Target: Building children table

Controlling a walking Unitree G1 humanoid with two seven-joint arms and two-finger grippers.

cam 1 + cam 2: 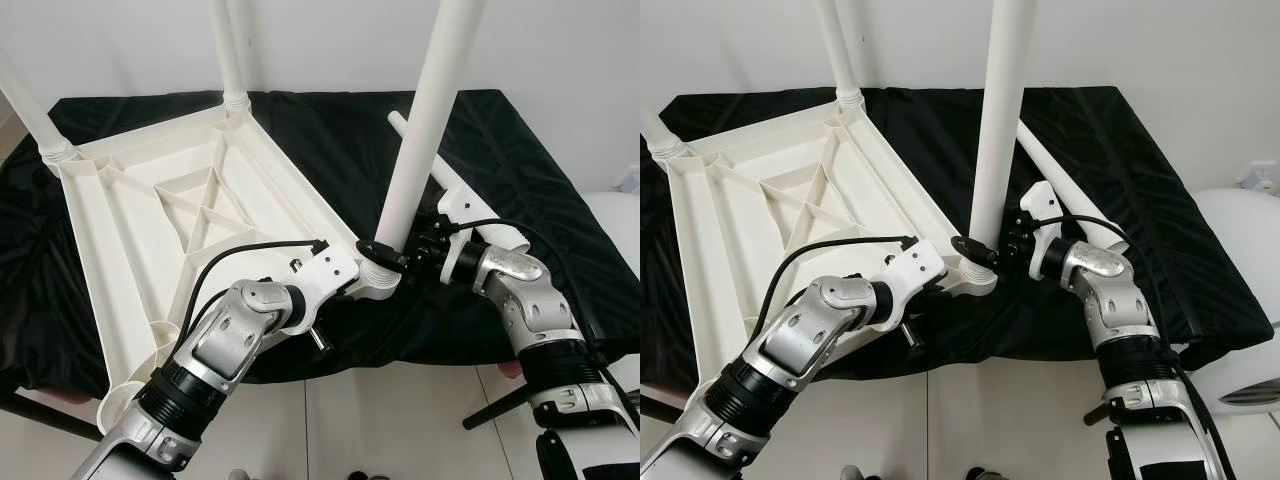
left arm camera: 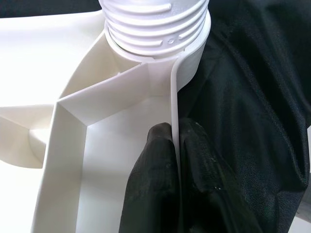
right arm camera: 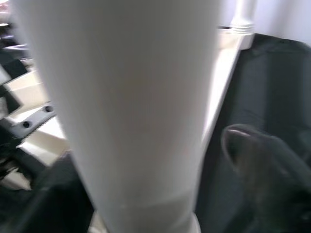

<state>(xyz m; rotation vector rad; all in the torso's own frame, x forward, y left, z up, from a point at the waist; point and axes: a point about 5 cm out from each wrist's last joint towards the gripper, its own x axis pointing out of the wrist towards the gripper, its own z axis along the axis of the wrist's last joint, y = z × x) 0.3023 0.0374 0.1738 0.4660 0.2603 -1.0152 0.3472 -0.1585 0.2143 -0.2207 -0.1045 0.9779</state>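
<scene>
The white plastic table (image 1: pixel 130 230) lies upside down on a black cloth. Two legs (image 1: pixel 225 50) stand screwed into its far corners. A third white leg (image 1: pixel 425 120) stands upright in the near right corner socket (image 2: pixel 160 29), where its thread shows. My right gripper (image 1: pixel 387 257) is open around the base of this leg, with a finger (image 3: pixel 260 162) on each side of it. My left gripper (image 2: pixel 176 133) is shut on the table's thin rim just beside that corner. A fourth leg (image 1: pixel 1065 185) lies loose on the cloth behind my right arm.
The black cloth (image 1: pixel 520 150) covers a low surface that ends just before my arms; white floor tiles (image 1: pixel 380 420) lie below. A white rounded object (image 1: pixel 620 215) sits at the far right. A black rod (image 1: pixel 500 405) slants over the floor near my right arm.
</scene>
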